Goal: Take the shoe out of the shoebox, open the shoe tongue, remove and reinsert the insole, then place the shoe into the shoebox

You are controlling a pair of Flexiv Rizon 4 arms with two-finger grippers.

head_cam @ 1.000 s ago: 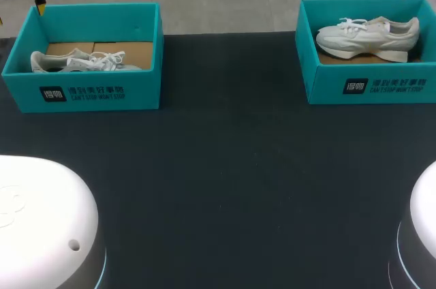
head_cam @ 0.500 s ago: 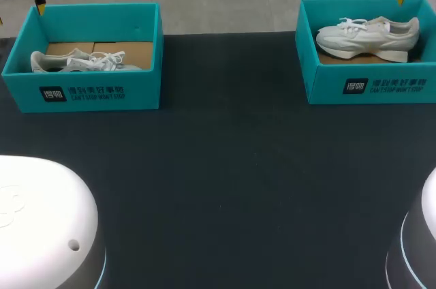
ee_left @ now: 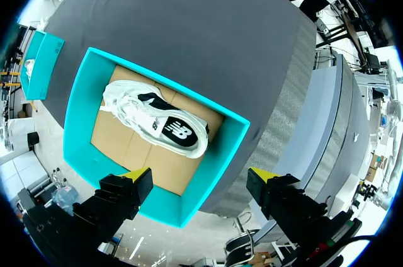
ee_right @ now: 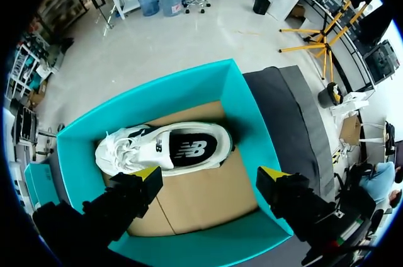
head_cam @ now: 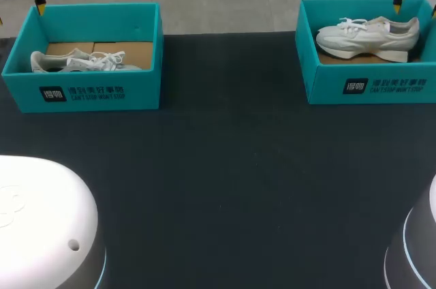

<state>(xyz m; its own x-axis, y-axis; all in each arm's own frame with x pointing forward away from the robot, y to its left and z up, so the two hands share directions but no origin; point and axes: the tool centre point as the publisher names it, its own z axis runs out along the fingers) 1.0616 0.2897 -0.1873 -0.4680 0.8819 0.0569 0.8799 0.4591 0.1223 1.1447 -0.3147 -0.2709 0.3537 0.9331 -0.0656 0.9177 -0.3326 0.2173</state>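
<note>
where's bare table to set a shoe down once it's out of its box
The dark table is bare between the left shoebox and the right shoebox, and all along their near side. Crowded only inside the boxes, beside the left shoe and the right shoe.

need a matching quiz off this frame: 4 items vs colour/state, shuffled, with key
Things:
1. right shoebox
2. shoe in that box
3. right pincer
4. table

Colour or state:
a. white, sitting on its sole
b. open, holding nothing, over the box
c. dark grey
d. teal, no lid on

Pairs: 1-d, 2-a, 3-b, 4-c
</note>
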